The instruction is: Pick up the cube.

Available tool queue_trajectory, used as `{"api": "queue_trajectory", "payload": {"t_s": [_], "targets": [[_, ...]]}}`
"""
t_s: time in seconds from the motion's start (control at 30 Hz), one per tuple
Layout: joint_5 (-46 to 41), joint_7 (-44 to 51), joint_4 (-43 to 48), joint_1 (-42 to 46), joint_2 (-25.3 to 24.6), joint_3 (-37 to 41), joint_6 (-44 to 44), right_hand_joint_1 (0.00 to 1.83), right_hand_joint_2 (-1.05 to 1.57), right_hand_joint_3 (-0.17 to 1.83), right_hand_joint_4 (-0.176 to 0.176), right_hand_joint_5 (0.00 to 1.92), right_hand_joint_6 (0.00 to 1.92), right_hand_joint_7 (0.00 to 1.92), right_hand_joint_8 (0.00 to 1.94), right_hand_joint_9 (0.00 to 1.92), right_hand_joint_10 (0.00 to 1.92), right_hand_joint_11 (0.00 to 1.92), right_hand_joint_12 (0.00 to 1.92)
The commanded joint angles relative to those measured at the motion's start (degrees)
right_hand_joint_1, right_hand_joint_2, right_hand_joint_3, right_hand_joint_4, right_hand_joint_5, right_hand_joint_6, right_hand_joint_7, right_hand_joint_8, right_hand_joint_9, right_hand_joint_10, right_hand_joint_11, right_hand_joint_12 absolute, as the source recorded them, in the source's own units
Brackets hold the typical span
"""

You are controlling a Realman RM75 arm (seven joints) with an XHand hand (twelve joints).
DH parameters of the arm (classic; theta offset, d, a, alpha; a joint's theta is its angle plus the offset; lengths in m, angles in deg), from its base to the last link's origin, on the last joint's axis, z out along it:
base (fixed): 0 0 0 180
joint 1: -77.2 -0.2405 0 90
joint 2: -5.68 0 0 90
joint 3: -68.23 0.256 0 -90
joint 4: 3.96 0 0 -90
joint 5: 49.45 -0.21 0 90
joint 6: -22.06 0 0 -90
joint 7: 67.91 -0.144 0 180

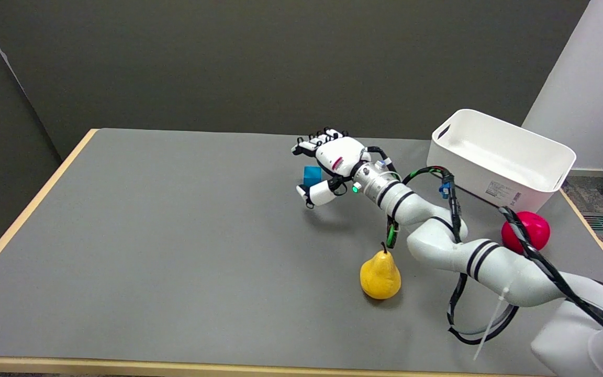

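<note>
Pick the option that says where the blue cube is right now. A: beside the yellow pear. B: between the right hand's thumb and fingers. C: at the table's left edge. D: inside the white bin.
B: the blue cube sits between the thumb and fingers of the right hand, far from the white bin and the pear.

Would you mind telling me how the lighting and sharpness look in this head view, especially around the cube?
Head view: even, soft light without glare; the right hand casts a faint shadow on the grey table; the blue cube is sharp but partly hidden by the hand; the pear shows a small dark shadow beneath.
</note>
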Motion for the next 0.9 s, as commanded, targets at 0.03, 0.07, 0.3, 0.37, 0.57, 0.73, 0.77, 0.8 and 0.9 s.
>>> {"api": "queue_trajectory", "payload": {"t_s": [0.03, 0.07, 0.3, 0.37, 0.57, 0.73, 0.77, 0.8, 0.9], "targets": [[0.1, 0.13, -9.71, -4.28, -3.65, -2.32, 1.49, 0.51, 0.63, 1.0, 0.099, 0.23, 0.5, 0.33, 0.41, 0.24, 0.67, 0.08, 1.09], [0.1, 0.13, -10.17, -4.4, -3.79, -2.32, 1.71, 0.52, 0.63, 1.0, 0.099, 0.23, 0.5, 0.33, 0.41, 0.24, 0.67, 0.08, 1.09], [0.1, 0.13, -10.89, -4.41, -3.94, -2.26, 2.0, 0.53, 0.64, 1.0, 0.098, 0.22, 0.5, 0.33, 0.41, 0.25, 0.67, 0.08, 1.09], [0.1, 0.13, -11.07, -4.49, -3.95, -2.18, 2.15, 0.54, 0.64, 1.0, 0.098, 0.22, 0.5, 0.33, 0.41, 0.24, 0.67, 0.08, 1.09], [0.1, 0.4, -11.28, -4.56, -4.02, -2.17, 4.2, 0.7, 0.68, 0.98, 0.096, 0.24, 0.5, 0.4, 0.47, 0.29, 0.72, 0.08, 1.13], [0.12, 0.61, -11.03, -4.56, -4.02, -2.16, 5.94, 0.95, 0.85, 0.68, 0.1, 0.28, 0.71, 0.51, 0.84, 0.4, 0.86, 0.12, 1.19], [0.2, 0.61, -10.95, -4.55, -4.0, -2.16, 6.09, 1.27, 1.09, 0.32, 0.104, 0.35, 1.0, 0.7, 1.39, 0.57, 1.1, 0.2, 1.24], [0.3, 0.61, -10.87, -4.47, -3.92, -2.16, 6.22, 1.24, 1.16, 0.25, 0.017, 0.4, 1.26, 0.74, 1.46, 0.6, 1.16, 0.23, 1.29], [0.5, 0.61, -10.63, -4.24, -3.84, -2.08, 6.48, 1.15, 1.13, 0.33, -0.07, 0.57, 1.56, 0.82, 1.42, 0.7, 1.28, 0.32, 1.4]]}}
